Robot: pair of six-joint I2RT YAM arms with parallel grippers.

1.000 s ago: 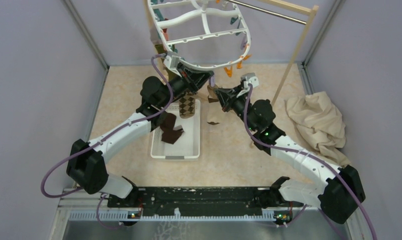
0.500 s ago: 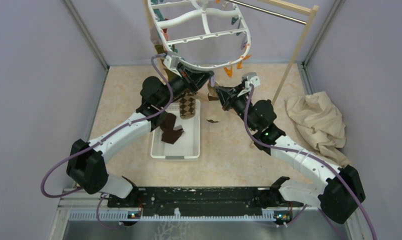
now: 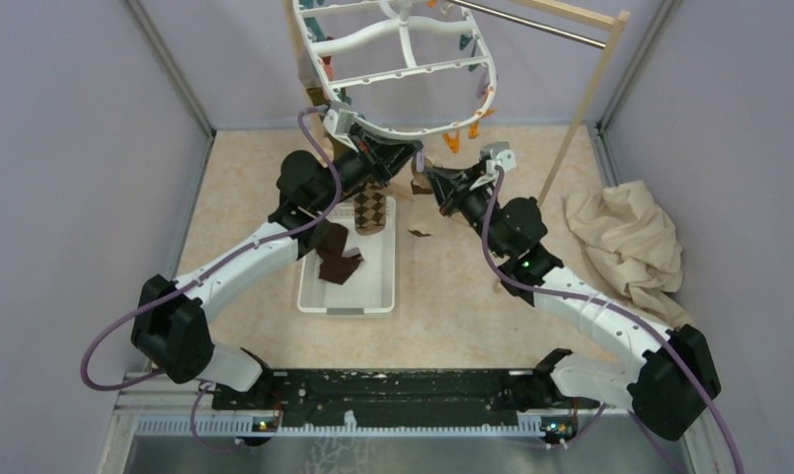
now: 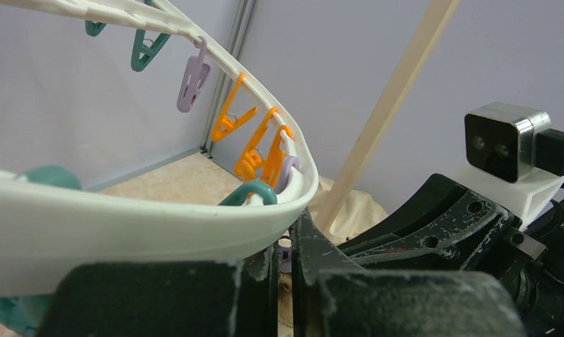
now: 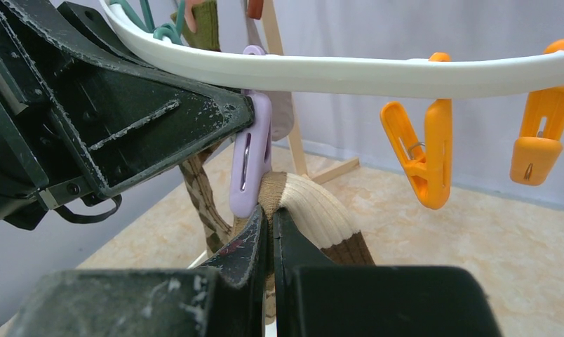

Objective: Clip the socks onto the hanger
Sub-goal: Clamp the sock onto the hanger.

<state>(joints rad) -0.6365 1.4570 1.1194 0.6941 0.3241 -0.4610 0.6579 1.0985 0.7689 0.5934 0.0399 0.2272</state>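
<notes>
Over beige worktop [image 3: 452, 296], your right tool [image 5: 271, 228] clamps a cream-cuffed brown sock [image 5: 318, 210]; left tool [image 4: 285, 246] squeezes the white plastic hanger's [image 5: 349, 70] purple peg [image 5: 251, 168].

We see the hanger [image 5: 349, 70] as smooth white plastic with a soft sheen. Its purple peg [image 5: 250, 158] and orange pegs [image 5: 437, 151] are glossy plastic, each with a thin metal spring. The sock [image 5: 314, 210] is matt ribbed knit cloth, cream over brown. The left pincer [image 4: 285, 246] and right pincer [image 5: 271, 221] are matt black, scratched and dusted whitish. The worktop [image 3: 452, 296] looks smooth, with a pale marbled pattern. The rack [image 3: 583, 109] is bare light wood with a shiny metal bar [image 3: 531, 23]. The tray [image 3: 368, 286] is smooth white plastic. The beige cloth [image 3: 625, 237] is soft and crumpled.
</notes>
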